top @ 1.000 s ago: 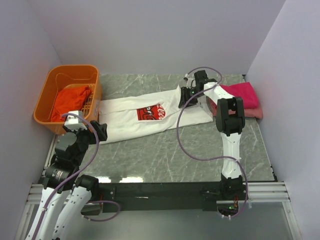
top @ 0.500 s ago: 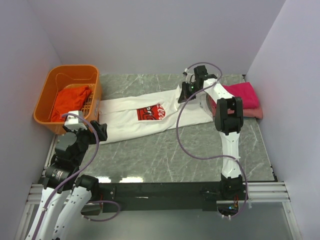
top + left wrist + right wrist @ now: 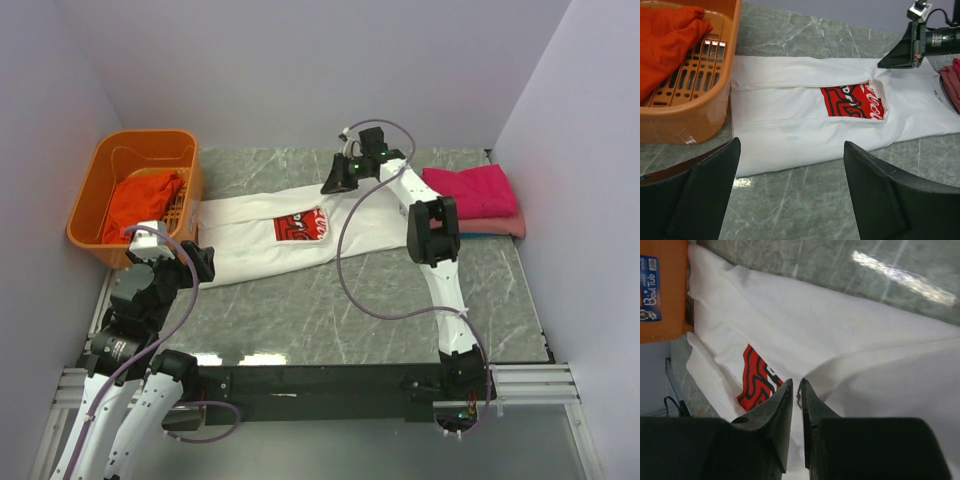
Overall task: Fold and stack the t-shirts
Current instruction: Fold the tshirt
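Note:
A white t-shirt with a red print lies stretched across the table from the basket towards the right. My right gripper is shut on a fold of that shirt's cloth at its far edge, beside the print; the pinched fold rises off the table. The closed jaws show white cloth between them. My left gripper stands open above the table just in front of the shirt's near edge, holding nothing. A folded magenta t-shirt rests on a pink one at the right.
An orange basket at the far left holds a crumpled orange-red t-shirt, also seen in the left wrist view. White walls close in the left, back and right. Bare marble table lies in front of the shirt.
My right gripper closed on the white shirt's cloth and moved left along its far edge, drawing the shirt's right part with it. The left arm has not moved.

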Controlling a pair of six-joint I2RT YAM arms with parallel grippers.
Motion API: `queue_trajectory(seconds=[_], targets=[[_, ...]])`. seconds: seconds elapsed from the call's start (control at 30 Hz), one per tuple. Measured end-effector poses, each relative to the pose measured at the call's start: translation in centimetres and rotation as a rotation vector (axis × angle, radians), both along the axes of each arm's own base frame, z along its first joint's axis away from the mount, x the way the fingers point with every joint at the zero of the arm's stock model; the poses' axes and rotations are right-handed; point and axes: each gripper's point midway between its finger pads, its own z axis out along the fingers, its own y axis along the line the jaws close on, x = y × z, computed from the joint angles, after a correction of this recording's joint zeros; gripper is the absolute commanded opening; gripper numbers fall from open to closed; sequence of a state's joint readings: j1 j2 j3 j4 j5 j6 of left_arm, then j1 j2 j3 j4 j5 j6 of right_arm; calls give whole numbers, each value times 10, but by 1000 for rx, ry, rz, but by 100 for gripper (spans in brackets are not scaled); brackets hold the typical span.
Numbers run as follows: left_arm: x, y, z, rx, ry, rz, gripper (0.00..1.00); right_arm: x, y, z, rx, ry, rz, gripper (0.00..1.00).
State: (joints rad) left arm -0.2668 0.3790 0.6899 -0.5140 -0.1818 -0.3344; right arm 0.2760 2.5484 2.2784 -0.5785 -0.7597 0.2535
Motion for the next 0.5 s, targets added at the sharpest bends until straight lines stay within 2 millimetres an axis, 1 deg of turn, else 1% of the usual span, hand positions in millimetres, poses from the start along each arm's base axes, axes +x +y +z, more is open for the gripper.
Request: queue_trajectory(seconds=[0.07,0.1,0.17,0.2,0.3,0.33,0.4,0.47,0.5], targets=[[0,0,-1,1,3,1,89,-2,16,-6,25,10,10,23],[1,0,-1,2,5,3,89,-3,26,-9,39,11,18,27],[1,1,-2,4,9,6,89,-4,38,-10,58,10,27,33],[2,1,-2,4,11,7,89,-5,43,-9,64,5,34,39],[2,1,-2,5,11,9,89,-7,54,0,86,-24,59,48],[2,1,-2,5,11,10,89,-6,54,3,86,-42,66,50],[2,2,-2,5,11,11,89,-6,47,10,79,-80,83,54],[2,2,-2,5,11,12,89,-11,35,23,73,-121,113,57],[2,2,-2,5,11,12,89,-14,26,32,67,-151,130,58]])
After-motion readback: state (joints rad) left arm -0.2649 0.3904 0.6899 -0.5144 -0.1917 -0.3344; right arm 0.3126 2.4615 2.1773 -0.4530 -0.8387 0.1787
